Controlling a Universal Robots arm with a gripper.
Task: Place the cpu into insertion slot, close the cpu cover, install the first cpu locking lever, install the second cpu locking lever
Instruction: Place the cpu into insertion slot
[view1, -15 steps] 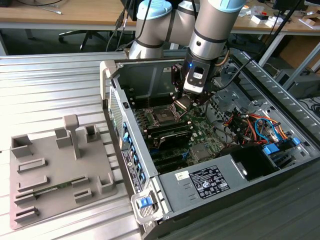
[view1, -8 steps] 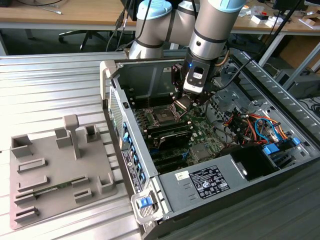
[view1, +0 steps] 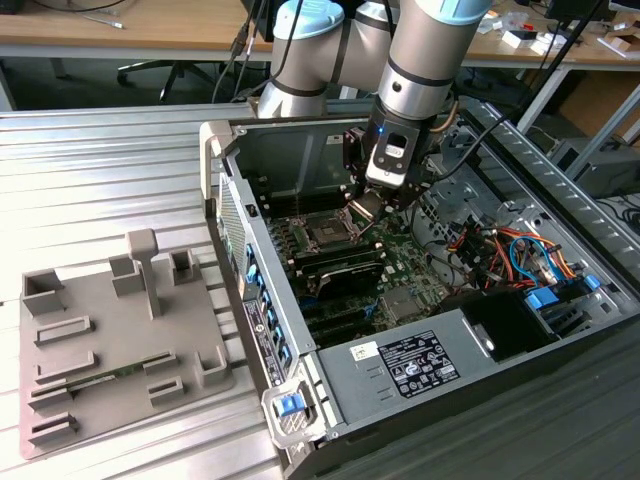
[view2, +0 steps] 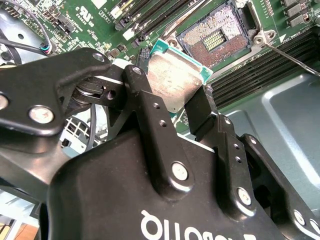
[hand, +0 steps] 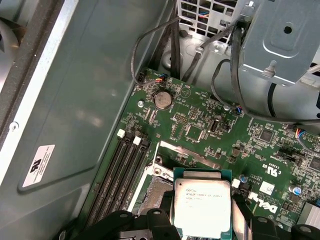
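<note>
Grey metal caps the cpu (view2: 172, 82), which the gripper (view2: 170, 97) pinches by 2 opposite edges, its black fingers (view2: 142, 100) pressed against the chip's sides. In the exterior view the gripper (view1: 368, 208) hangs inside the open computer case (view1: 232, 160), just above the insertion slot (view1: 328, 232) and slightly toward the exterior view's right of it.

In the second wrist view the insertion slot (view2: 217, 37) lies bare, its pin field exposed, and the chip sits near it but not over its middle. The 2 are apart, not touching. In the first wrist view the cpu (hand: 201, 205) overlaps only part of the slot on the green motherboard (hand: 200, 125). The silver strip just beyond the chip looks to be the cpu cover (hand: 189, 154) swung up out of the way, and a thin locking lever (view2: 292, 57) lies off to the side.

The step in hand is seating the chip. Done well, it calls for centring the chip squarely over the slot first, with all 4 corners matched and the face level. The descent then wants to be straight, with no sideways slide, since the exposed pins probably bend easily. The grip on the edges should stay firm but light until the chip rests flat in the frame.
</note>
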